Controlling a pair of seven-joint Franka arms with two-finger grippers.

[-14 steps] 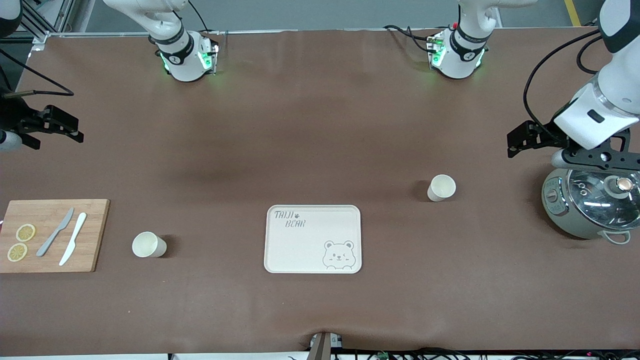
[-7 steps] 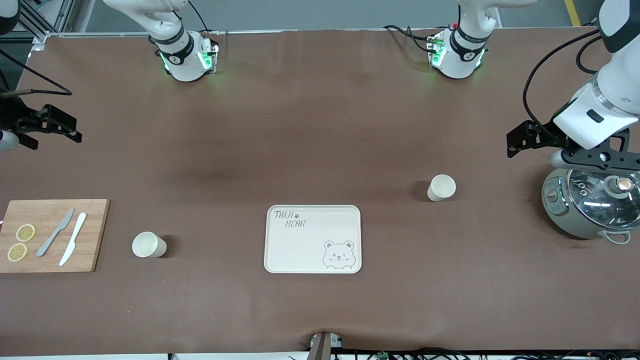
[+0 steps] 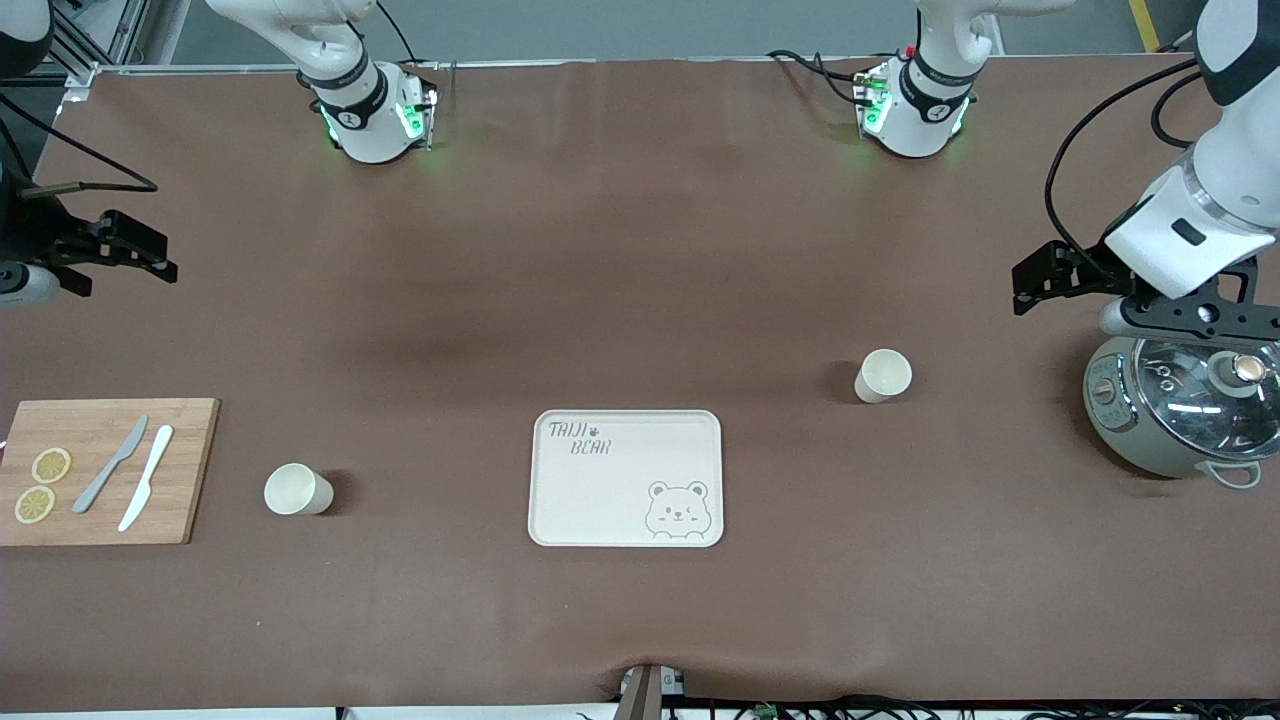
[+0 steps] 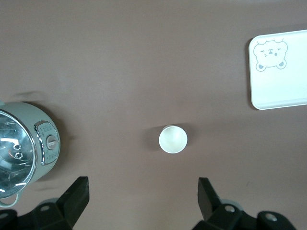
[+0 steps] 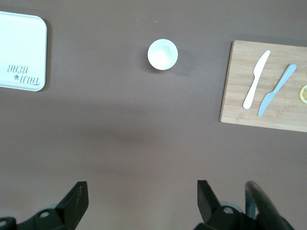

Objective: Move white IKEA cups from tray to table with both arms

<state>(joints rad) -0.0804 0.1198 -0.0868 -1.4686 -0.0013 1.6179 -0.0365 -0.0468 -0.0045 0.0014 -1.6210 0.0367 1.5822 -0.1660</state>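
Two white IKEA cups stand upright on the brown table. One cup [image 3: 883,375] is toward the left arm's end and shows in the left wrist view [image 4: 172,139]. The other cup [image 3: 297,489] is toward the right arm's end, nearer the front camera, and shows in the right wrist view [image 5: 162,54]. My left gripper [image 3: 1030,280] hangs open and empty over bare table beside the cooker; it also shows in the left wrist view [image 4: 142,194]. My right gripper [image 3: 150,258] hangs open and empty over bare table at the right arm's end; it also shows in the right wrist view [image 5: 142,194].
A cream bear-printed tray [image 3: 625,478] lies between the cups, near the front edge. A wooden cutting board [image 3: 105,470] with two knives and lemon slices lies beside the right-end cup. A grey cooker with a glass lid [image 3: 1185,415] stands under the left arm.
My right gripper has shifted slightly toward the middle of the table. The left gripper and both cups have barely moved.
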